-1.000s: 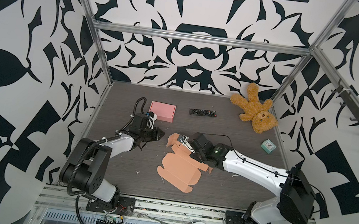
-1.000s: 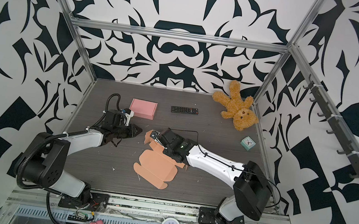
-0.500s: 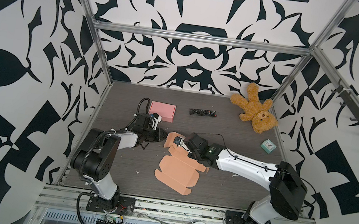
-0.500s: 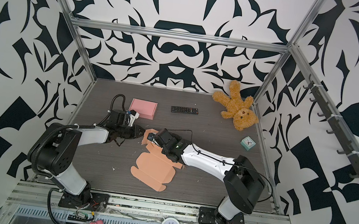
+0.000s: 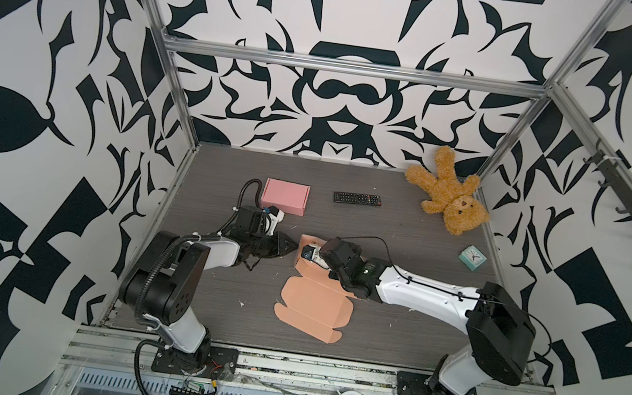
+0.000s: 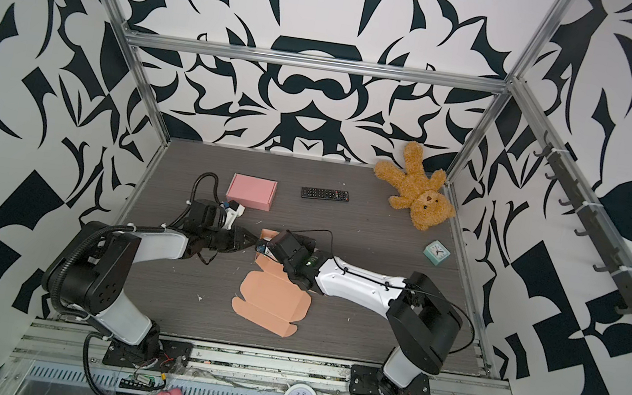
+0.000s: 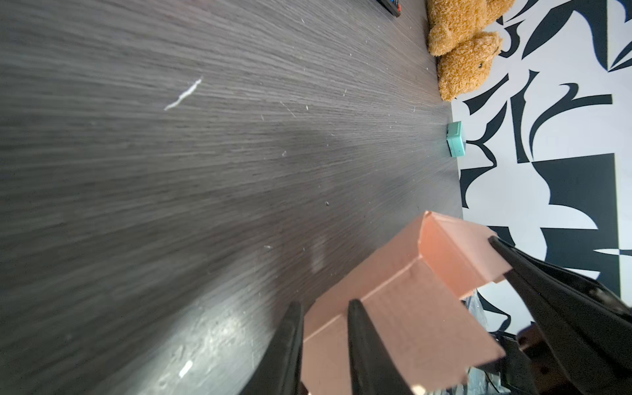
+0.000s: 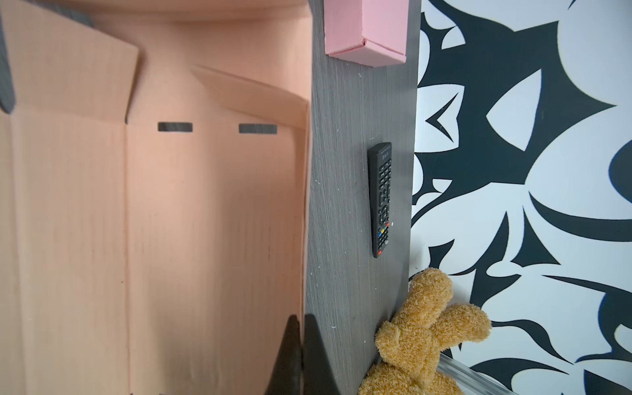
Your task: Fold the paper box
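At ctr, paper box [image 5: 314, 305] — peach, flat, flap up

Dark wood-grain counter [image 5: 405, 236], carrying: pink box [image 5: 285, 196] lying toward the back-left corner; remote [image 5: 357, 199] near the back edge; teddy bear [image 5: 451, 196] sprawling in the back-right corner; teal clock [image 5: 473, 259] sitting by the right edge; paper box [image 5: 311, 305] lying mostly flat mid-counter.

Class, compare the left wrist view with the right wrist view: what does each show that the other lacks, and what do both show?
Left wrist only: the teal clock. Right wrist only: the pink box and two slots cut in the paper box. Both: the paper box, the teddy bear, the dark table and the remote, though the left wrist view catches only its end.
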